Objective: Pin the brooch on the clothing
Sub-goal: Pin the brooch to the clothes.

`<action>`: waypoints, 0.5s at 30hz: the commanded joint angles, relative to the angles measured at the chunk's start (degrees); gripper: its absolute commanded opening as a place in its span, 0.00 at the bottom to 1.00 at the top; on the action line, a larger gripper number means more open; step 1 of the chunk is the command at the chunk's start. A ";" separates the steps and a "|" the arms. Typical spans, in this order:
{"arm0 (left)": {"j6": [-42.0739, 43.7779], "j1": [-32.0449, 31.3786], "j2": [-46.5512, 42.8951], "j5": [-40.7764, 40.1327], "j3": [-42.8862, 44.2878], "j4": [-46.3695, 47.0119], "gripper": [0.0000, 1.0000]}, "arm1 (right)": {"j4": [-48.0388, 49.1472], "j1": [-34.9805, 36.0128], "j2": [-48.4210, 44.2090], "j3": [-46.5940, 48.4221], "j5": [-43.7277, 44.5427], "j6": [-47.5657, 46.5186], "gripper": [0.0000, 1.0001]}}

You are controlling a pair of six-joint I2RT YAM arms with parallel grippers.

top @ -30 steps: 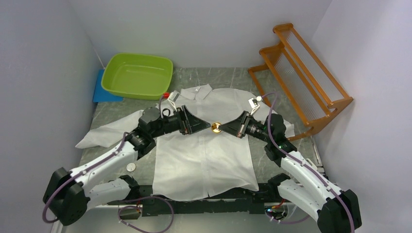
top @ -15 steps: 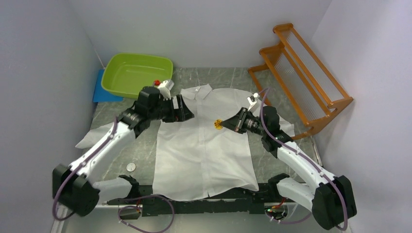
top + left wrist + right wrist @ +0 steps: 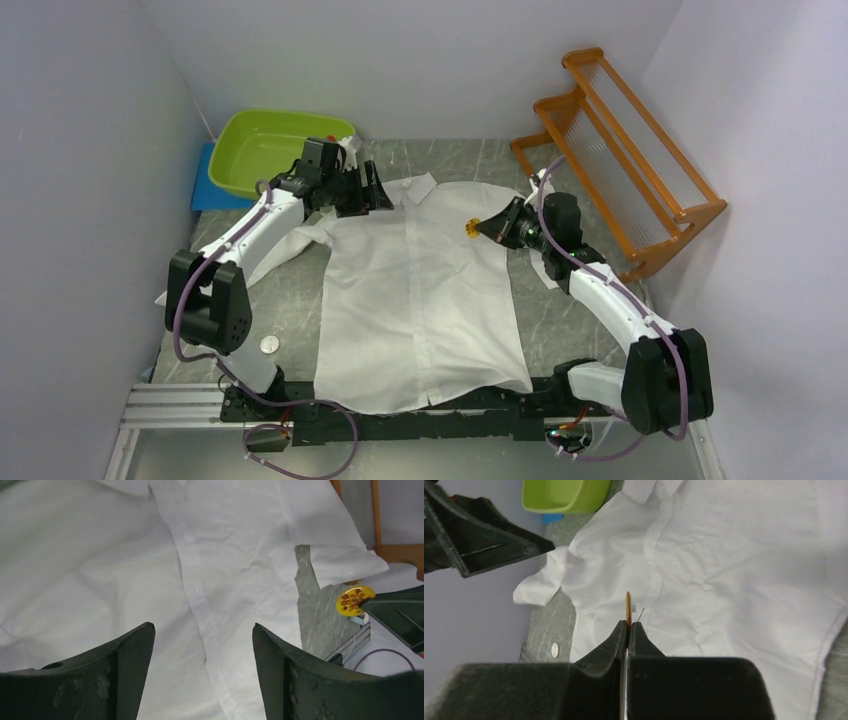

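Note:
The clothing is a white button-front shirt (image 3: 420,300) lying flat on the table, collar (image 3: 405,190) at the far end. The brooch (image 3: 473,227) is a small round gold disc held above the shirt's right chest. My right gripper (image 3: 483,228) is shut on it. In the right wrist view the brooch (image 3: 628,607) stands edge-on above the fingertips of the right gripper (image 3: 628,624), with a thin pin beside it. My left gripper (image 3: 383,197) hovers open near the collar's left side. In the left wrist view the left gripper (image 3: 202,627) holds nothing over the shirt (image 3: 100,580), and the brooch (image 3: 354,600) shows at the right.
A green basin (image 3: 270,150) sits at the far left on a blue pad (image 3: 205,190), just behind the left arm. A wooden rack (image 3: 620,150) stands at the far right. A small white disc (image 3: 269,344) lies on the table left of the shirt.
The left arm has swung away from the brooch to the far left by the collar. The right gripper has carried the brooch back and to the right.

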 commanded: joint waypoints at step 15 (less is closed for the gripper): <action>4.93 -2.66 7.90 0.09 -0.51 8.97 0.60 | 21.97 3.61 21.70 5.81 -2.91 7.99 0.00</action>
